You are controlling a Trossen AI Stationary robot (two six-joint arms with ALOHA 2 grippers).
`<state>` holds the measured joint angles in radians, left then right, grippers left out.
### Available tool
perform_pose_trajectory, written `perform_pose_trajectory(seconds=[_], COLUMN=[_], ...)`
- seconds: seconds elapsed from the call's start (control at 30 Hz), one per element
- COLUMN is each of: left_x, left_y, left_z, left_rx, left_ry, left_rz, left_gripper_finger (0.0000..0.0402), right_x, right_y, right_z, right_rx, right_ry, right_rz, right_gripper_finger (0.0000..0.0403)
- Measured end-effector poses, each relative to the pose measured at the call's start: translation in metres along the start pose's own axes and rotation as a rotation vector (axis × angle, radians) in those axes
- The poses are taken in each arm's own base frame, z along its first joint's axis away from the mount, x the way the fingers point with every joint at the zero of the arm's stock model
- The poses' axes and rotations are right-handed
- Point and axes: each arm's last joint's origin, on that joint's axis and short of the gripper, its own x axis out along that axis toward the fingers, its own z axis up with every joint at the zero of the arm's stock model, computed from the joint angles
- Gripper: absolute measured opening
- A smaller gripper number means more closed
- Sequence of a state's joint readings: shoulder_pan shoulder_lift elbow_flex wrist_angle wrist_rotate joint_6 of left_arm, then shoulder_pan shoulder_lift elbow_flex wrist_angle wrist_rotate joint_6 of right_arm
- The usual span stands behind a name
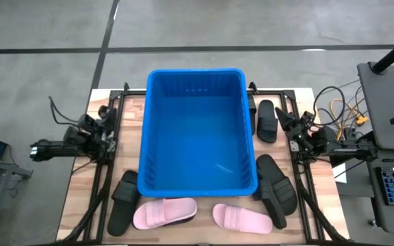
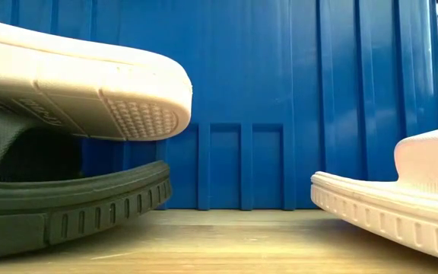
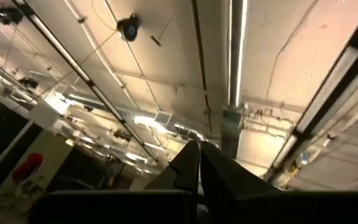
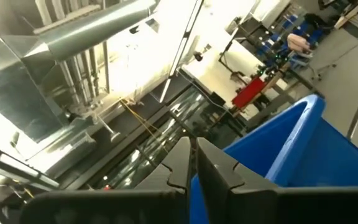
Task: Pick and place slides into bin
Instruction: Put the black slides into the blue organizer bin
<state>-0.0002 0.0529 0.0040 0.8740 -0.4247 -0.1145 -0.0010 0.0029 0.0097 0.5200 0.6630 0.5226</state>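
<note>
Resting folded beside the table's [image 1: 204, 236] left edge, the left tool [image 1: 36, 149] is pinched shut, empty. Centre stands the bin [image 1: 197, 184], empty, slides along its front and right: black [image 1: 123, 200], pink [image 1: 164, 212], pink [image 1: 242, 217], black [image 1: 276, 184], black [image 1: 267, 120]. Farther right, the right tool [image 1: 283, 117] is shut, empty.

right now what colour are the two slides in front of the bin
Pale pink, both slides, lying in front of the blue bin. The high view shows it best.
</note>
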Motion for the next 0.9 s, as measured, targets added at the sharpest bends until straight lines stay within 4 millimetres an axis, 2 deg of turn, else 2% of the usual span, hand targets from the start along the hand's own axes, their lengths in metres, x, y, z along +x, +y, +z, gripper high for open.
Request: perform_pose_trajectory(seconds=[0.1,0.2,0.33,0.47,0.57,0.73,0.9], left_x=[0.001,0.005,0.014,0.022,0.028,0.032,0.032], left_y=[0.000,-0.002,-0.007,-0.009,-0.012,-0.014,-0.012], left_z=[0.003,0.006,0.012,0.012,0.012,0.016,0.017], left_rx=[-0.013,-0.013,0.037,0.077,0.068,0.051,0.050], left_ry=[-0.029,-0.027,-0.025,0.000,0.015,0.002,-0.009], left_rz=[0.008,0.038,0.039,0.075,0.090,0.095,0.165], left_gripper_finger=[0.0000,0.0004,0.0036,0.0087,0.0115,0.0125,0.0125], right_x=[0.001,0.004,0.012,0.026,0.037,0.056,0.068], right_y=[0.004,0.015,0.037,0.059,0.076,0.109,0.121], right_z=[0.005,0.020,0.044,0.061,0.072,0.101,0.114], right_rx=[0.017,0.022,-0.097,-0.324,-0.424,-0.493,-0.635], right_ry=[-0.015,-0.048,-0.067,0.071,0.196,0.256,0.289], right_rz=[0.015,0.035,0.050,-0.016,-0.072,-0.104,-0.313], right_gripper_finger=[0.0018,0.0021,0.0049,0.0095,0.0127,0.0153,0.0150])
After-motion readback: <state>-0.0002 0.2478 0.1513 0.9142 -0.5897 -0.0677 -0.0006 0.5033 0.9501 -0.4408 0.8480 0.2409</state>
